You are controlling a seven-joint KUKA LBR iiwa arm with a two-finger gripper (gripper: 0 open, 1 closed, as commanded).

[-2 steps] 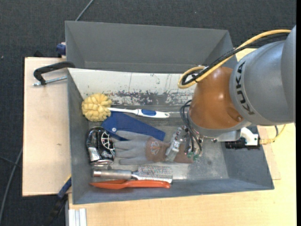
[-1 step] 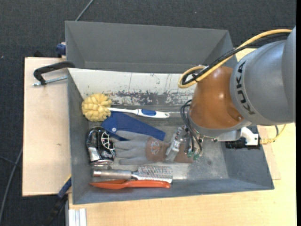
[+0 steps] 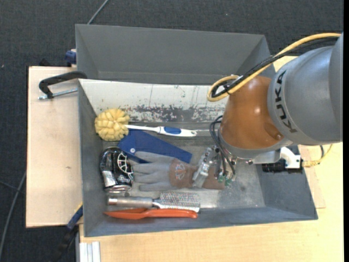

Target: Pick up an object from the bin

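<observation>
**Gripper low at the right end of the grey glove**

Bin (image 3: pixel 87 146) contents, from the left of the frame. At the far left a yellow-headed dish brush (image 3: pixel 144 128) lies along the back wall, with its white handle pointing right. Below the yellow head sits a black-and-white item (image 3: pixel 115 170), perhaps a small can, though I cannot make it out well. Just right of it a blue flat piece (image 3: pixel 152 146) slants across the middle of the bin and overlaps the top edge of a grey glove (image 3: pixel 152 173). The glove stretches rightward from the can. Along the front wall lies a wire brush (image 3: pixel 158 202) with a metal handle. An orange-handled tool (image 3: pixel 150 214) lies just below it, and the two are touching or nearly so.

Toward the centre, a brown piece (image 3: pixel 180 172) rests at the glove's right end. My gripper (image 3: pixel 210 172) is down in the bin over that brown piece, at or very near the bin floor. It is close enough to touch the glove's end, but I cannot see anything gripped. Whether the gripper is spread or closed I cannot tell from this angle.

At the right of the frame, my orange wrist cover (image 3: pixel 248 119) and grey arm (image 3: pixel 311 97) hang over the bin's right half.
</observation>
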